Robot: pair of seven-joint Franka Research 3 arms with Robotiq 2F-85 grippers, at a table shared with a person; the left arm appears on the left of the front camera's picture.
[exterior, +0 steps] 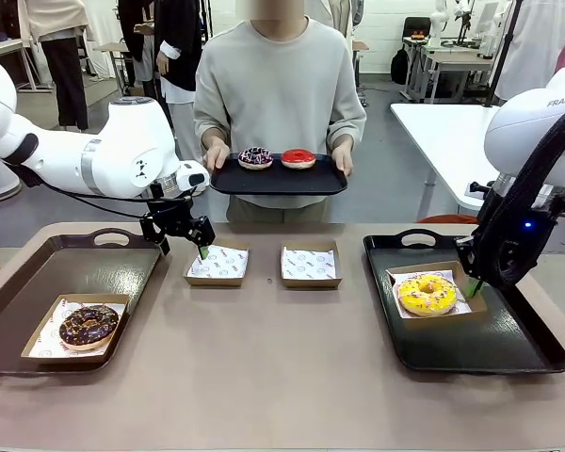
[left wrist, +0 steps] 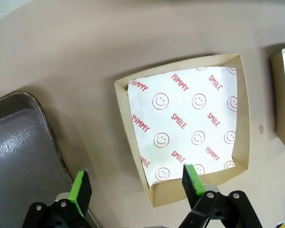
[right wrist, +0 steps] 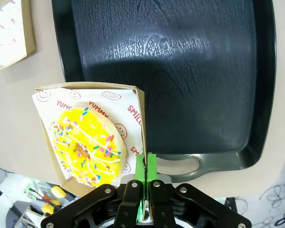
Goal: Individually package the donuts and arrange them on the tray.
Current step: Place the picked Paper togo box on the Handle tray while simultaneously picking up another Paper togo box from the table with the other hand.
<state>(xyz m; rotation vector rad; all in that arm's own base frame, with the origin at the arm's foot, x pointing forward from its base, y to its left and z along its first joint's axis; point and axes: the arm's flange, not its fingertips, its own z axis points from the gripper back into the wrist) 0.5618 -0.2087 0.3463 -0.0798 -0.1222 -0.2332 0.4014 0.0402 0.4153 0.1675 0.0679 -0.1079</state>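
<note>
Left gripper (exterior: 183, 247): its fingers are being held wide apart with nothing between them, just over the near edge of an empty box (left wrist: 244, 118) on the table (exterior: 264, 377).
Right gripper (right wrist: 146, 166): its fingers are being squeezed tight on one thin side wall of the yellow donut's box (exterior: 438, 318).
Yellow donut (exterior: 427, 294): it is being kept in that box, at the black tray (exterior: 518, 353)'s far-left corner. Whether the box is being rested or held up cannot be told.
Chocolate donut (exterior: 88, 325): it is being kept in its own box on the brown tray (exterior: 75, 273).
Purple donut (exterior: 255, 156) and red donut (exterior: 298, 158): they are being held out by the person on a small tray (exterior: 278, 184), not boxed yet.
What could go wrong: the box is being gripped by one wall only, so it could be bent or tipped, and the donut could be slid out. The empty box could be bumped away by the wide fingers.
</note>
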